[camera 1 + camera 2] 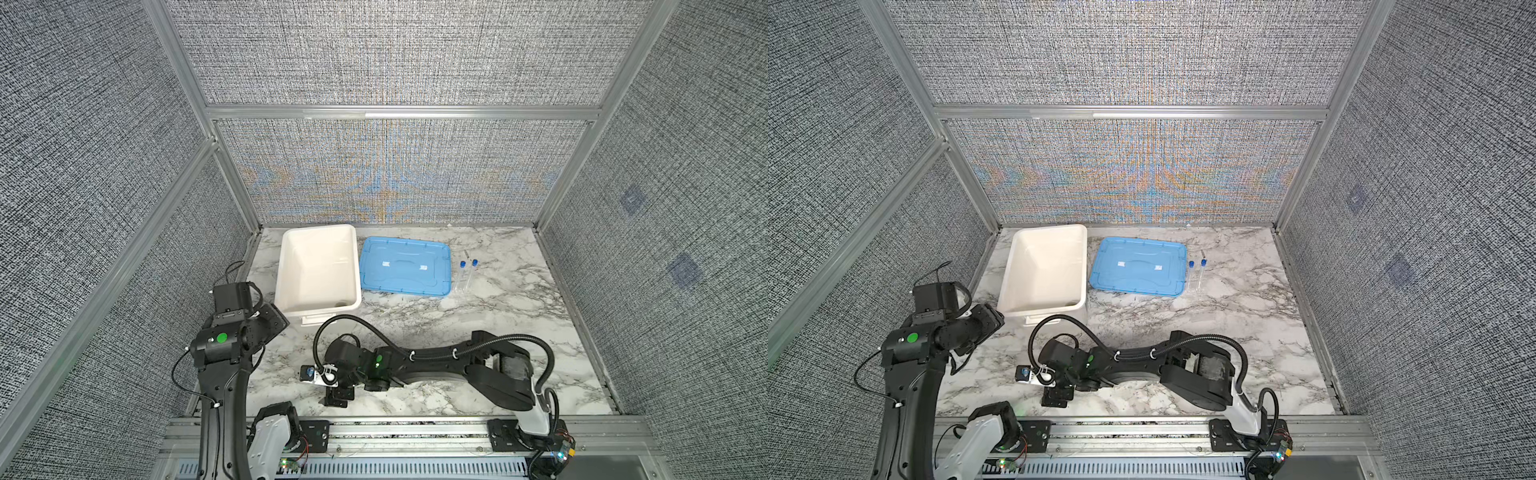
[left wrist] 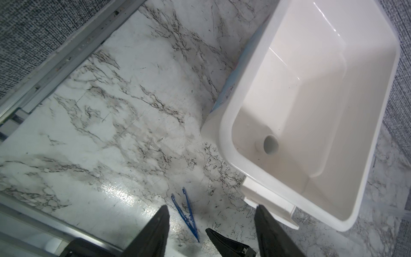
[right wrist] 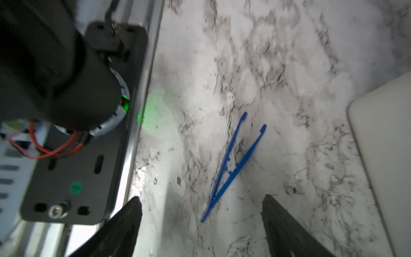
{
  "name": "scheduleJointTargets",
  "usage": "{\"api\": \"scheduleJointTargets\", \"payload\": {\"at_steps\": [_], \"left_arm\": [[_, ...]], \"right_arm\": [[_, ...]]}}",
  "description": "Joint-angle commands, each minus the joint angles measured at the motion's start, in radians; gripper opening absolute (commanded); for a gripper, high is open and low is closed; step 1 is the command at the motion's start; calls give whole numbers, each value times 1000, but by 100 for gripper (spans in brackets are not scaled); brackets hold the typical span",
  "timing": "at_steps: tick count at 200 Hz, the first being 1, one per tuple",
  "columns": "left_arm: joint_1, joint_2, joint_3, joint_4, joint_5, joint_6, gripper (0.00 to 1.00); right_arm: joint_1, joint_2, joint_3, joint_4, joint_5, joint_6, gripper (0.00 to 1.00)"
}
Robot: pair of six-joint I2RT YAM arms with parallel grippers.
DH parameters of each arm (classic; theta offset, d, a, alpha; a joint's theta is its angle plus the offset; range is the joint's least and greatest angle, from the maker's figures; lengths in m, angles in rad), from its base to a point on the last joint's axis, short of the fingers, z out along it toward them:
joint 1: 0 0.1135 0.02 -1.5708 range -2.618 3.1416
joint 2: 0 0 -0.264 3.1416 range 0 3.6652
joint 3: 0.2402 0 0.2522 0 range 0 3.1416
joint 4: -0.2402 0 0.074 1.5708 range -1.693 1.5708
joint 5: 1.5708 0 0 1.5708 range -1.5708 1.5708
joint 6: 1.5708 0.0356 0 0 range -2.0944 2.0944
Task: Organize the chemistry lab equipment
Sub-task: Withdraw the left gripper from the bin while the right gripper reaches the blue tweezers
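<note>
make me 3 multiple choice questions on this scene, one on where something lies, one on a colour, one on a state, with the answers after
1. Where do the two capped tubes lie relative to the blue lid?
A. left of it
B. right of it, on the table
C. on top of it

2. What colour are the tweezers?
A. blue
B. black
C. red

3. How is the right gripper?
A. shut on the tweezers
B. open, holding nothing
C. shut on a tube

Answers:
1 B: in both top views the tubes lie on the marble just right of the lid.
2 A: both wrist views show them blue.
3 B: its fingers stand wide apart and the tweezers lie free on the table.
</note>
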Motion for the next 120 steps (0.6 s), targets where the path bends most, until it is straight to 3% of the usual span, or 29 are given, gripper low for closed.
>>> {"api": "scheduleJointTargets", "payload": {"at_steps": [1, 24, 49, 86, 102, 120], "left_arm": [[73, 13, -24, 41, 103, 9, 63], [152, 29, -44, 57, 137, 23, 63], [176, 38, -49, 69, 125, 19, 63], [181, 14, -99, 137, 140, 21, 64], [181, 6, -130, 149, 149, 37, 65], [181, 0, -158, 152, 134, 46, 66]], "right_arm": [[-2, 36, 27, -89, 4, -50, 82], [-15, 70, 53, -116, -22, -42, 74], [-31, 83, 63, -126, -45, -24, 61], [-58, 106, 55, -123, -72, 19, 36], [-63, 129, 83, -155, -72, 28, 21], [-66, 139, 100, -170, -87, 37, 12]]}}
